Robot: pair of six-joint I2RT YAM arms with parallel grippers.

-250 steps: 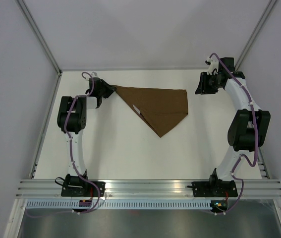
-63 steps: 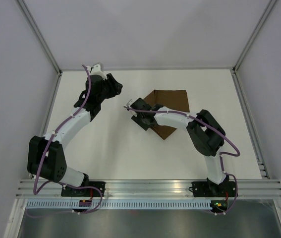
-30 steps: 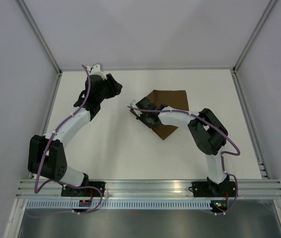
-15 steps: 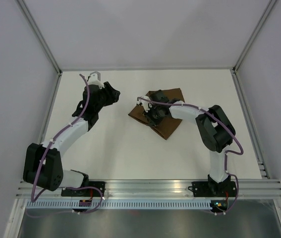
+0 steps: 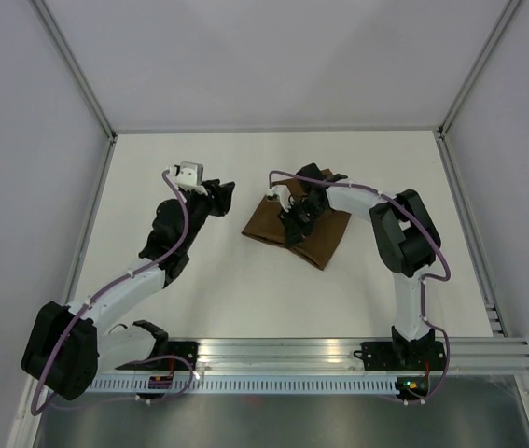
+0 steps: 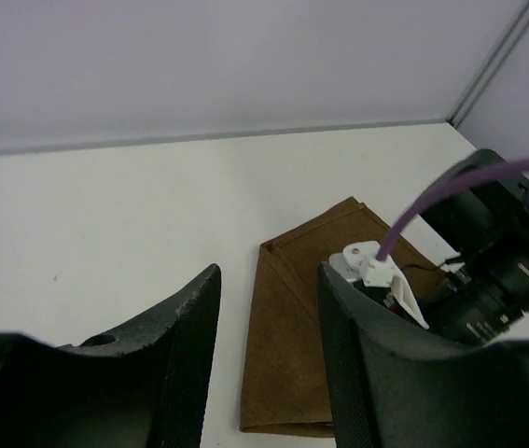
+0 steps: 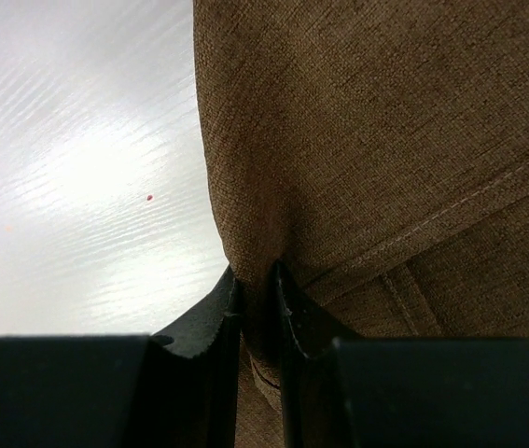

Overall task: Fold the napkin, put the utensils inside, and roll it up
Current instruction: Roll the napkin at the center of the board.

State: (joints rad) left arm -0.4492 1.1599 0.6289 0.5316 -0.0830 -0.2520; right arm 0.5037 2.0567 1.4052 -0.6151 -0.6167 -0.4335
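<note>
The white table (image 5: 199, 299) holds the same few things as before, but both arms have shifted. The left arm (image 5: 133, 275) has drawn its elbow back toward 7 o'clock since half a second ago. The right arm (image 5: 404, 233) has folded in tighter, with its forearm reaching toward 9 o'clock.

The napkin (image 5: 325, 238) lies just to the 3 o'clock side of the table's middle. Eight seconds ago it was a broad triangle; now it is a narrower folded band, with its left end carried in toward the table's middle.

The left gripper (image 5: 222, 193) hangs at the napkin's 9 o'clock side, apart from it, fingers spread and empty. The right gripper (image 5: 294, 222) sits on the cloth. Its wrist view shows the fingers (image 7: 222, 308) nearly together, pinching a raised fold of napkin (image 7: 385, 121).
</note>
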